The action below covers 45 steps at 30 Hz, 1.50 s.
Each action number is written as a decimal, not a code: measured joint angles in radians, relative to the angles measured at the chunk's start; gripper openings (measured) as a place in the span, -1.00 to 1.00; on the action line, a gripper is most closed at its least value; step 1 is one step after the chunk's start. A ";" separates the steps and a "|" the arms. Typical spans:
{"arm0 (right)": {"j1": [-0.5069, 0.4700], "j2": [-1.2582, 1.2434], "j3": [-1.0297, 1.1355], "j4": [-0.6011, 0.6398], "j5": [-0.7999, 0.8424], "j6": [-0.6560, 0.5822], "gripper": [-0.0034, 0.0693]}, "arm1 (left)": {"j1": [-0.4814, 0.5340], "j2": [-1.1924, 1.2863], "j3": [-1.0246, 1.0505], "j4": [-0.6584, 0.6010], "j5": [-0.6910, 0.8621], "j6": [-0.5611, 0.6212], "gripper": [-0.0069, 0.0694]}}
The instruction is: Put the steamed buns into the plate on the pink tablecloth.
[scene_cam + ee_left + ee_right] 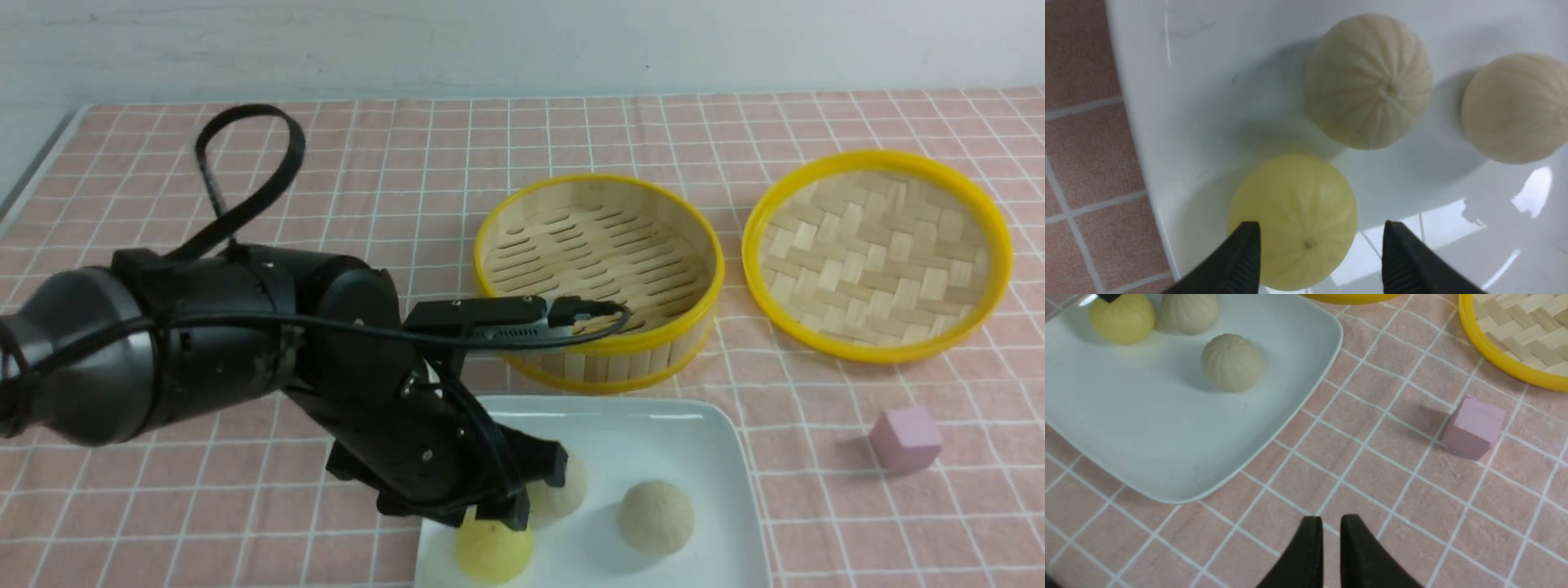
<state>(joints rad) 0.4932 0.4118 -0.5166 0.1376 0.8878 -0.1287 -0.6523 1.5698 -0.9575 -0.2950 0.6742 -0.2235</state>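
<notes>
- Where the front view looks across the pink tablecloth (pixel 326 163), the plate (pixel 653 433) lies at the near edge with all three steamed buns on it: the yellow bun (pixel 490 555) nearest the camera, one beige bun (pixel 567 494) just behind it and another beige bun (pixel 657 516) to their right.
- The left gripper (pixel 535 490) hangs low over the yellow bun and partly hides the beige one behind.
- Beyond the plate stands the bamboo steamer basket (pixel 600 245). Its woven lid (pixel 878 253) lies to the right, and a pink cube (pixel 904 438) sits near the plate's right side.
- From the left wrist view, the left gripper's fingers (pixel 1245 253) stand spread apart. The yellow bun (pixel 1294 204) rests on the plate (pixel 1208 102) below them, and one finger is plainly clear of it. Both beige buns lie further in, apart from each other.
- From the right wrist view, the right gripper (pixel 1331 517) is nearly closed, with only a thin gap between its fingers, and holds nothing. It hovers over bare cloth between the plate (pixel 1147 437) and the pink cube (pixel 1472 426).
</notes>
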 joint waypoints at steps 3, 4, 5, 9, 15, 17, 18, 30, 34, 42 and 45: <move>0.000 -0.002 -0.079 0.060 0.099 0.000 -0.91 | 0.000 -0.052 -0.002 0.019 0.000 0.000 0.32; 0.000 -0.005 -0.093 0.068 0.116 0.000 -0.93 | 0.000 -0.061 -0.002 0.025 0.000 0.000 0.32; 0.000 -0.007 -0.102 0.073 0.122 0.001 -0.94 | 0.000 -0.066 -0.002 0.026 0.000 0.000 0.32; 0.000 -0.045 -0.116 0.101 0.031 0.003 -0.94 | 0.000 -0.105 -0.002 0.042 0.001 0.000 0.19; 0.000 -0.057 0.028 0.089 -0.348 0.003 -0.94 | 0.000 -0.105 -0.002 0.054 0.001 0.000 -0.20; 0.000 -0.057 0.080 0.089 -0.485 0.003 -0.94 | 0.000 -0.105 -0.002 0.062 0.001 0.000 -0.34; 0.000 -0.057 0.103 0.089 -0.541 0.003 -0.94 | 0.000 -0.105 -0.002 0.066 0.001 0.000 -0.40; 0.000 -0.057 0.159 0.089 -0.627 0.003 -0.92 | 0.000 -0.105 -0.002 0.071 0.001 0.000 -0.54; 0.000 -0.057 0.159 0.089 -0.616 0.003 -0.91 | 0.000 -0.105 -0.002 0.071 0.001 0.000 -0.54; -0.001 -0.080 0.178 0.090 -0.611 0.003 -0.90 | 0.000 -0.105 -0.002 0.111 0.000 0.000 -0.52; -0.031 -0.129 0.221 0.083 -0.613 0.003 -0.90 | 0.000 -0.105 -0.002 0.120 -0.009 0.000 -0.51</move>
<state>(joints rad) 0.4619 0.2831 -0.2956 0.2202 0.2750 -0.1257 -0.6523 1.4651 -0.9598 -0.1751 0.6654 -0.2235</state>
